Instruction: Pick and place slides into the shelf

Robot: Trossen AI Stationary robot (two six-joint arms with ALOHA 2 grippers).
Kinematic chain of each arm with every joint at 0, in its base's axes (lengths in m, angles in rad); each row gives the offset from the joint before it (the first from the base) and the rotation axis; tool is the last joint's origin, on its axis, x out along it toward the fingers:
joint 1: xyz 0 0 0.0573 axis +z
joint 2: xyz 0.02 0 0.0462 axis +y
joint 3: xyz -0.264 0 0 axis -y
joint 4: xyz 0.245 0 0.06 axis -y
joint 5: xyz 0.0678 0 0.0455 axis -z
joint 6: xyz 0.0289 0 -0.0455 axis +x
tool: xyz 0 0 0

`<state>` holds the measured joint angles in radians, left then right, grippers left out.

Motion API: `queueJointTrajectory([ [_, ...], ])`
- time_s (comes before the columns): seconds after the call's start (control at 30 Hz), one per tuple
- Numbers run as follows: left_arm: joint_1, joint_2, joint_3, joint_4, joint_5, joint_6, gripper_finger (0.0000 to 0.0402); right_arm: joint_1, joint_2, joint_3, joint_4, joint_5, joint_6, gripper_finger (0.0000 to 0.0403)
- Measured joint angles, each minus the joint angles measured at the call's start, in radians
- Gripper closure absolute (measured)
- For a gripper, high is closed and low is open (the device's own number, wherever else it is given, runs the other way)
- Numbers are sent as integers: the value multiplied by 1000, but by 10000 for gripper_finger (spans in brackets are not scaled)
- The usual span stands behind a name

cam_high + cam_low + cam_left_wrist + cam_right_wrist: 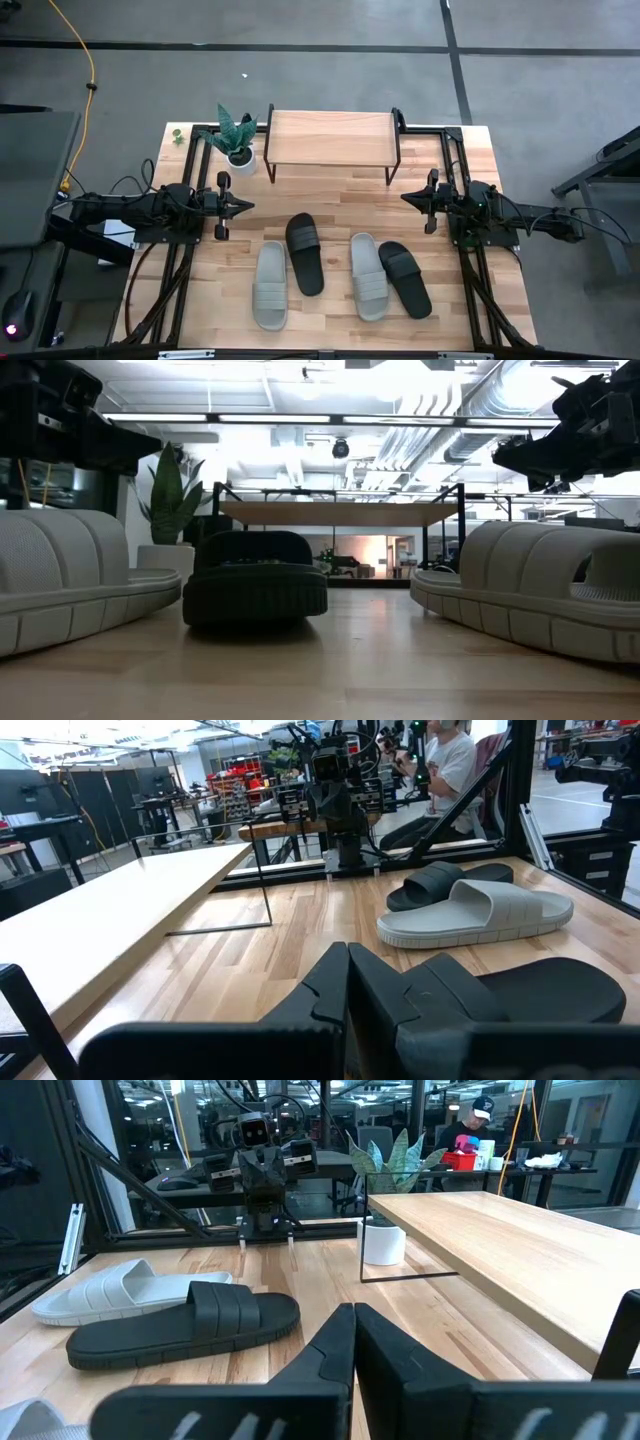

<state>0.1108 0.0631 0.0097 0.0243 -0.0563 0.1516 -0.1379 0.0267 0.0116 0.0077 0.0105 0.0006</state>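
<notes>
Four slides lie sole-down on the wooden table, in a row near its front edge: a grey-green one [270, 285], a black one [305, 253], a second grey-green one [368, 275] and a second black one [405, 278]. The shelf [330, 135], a light plank on thin black legs, stands at the far edge with nothing on top. My left gripper [245, 206] hovers left of the slides, shut and pointing right. My right gripper [407, 198] hovers on the right, shut and pointing left. In the wrist views the fingertips of my left gripper [348, 952] and my right gripper [353, 1312] are together.
A potted plant [238, 135] in a white pot stands just left of the shelf. Black frame rails [455, 160] run along both sides of the table. Bare tabletop [330, 200] lies between the grippers, in front of the shelf. A seated person [450, 760] shows beyond the table.
</notes>
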Motion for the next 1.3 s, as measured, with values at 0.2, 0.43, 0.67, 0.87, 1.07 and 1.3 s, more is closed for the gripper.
queueJointTrajectory([
  [0.2,0,0,0,19,0,49,401,0,0,0,0,0,0,402],
  [0.43,0,0,0,17,0,53,401,0,0,0,0,0,0,402],
  [0.67,0,0,0,18,0,52,401,0,0,0,1,0,-1,402],
  [0.87,0,0,0,19,0,51,401,0,0,0,2,0,0,402],
  [1.07,0,0,0,19,1,21,401,0,0,0,2,0,0,402],
  [1.3,0,0,0,37,-20,-80,401,0,0,0,4,13,-4,402],
])
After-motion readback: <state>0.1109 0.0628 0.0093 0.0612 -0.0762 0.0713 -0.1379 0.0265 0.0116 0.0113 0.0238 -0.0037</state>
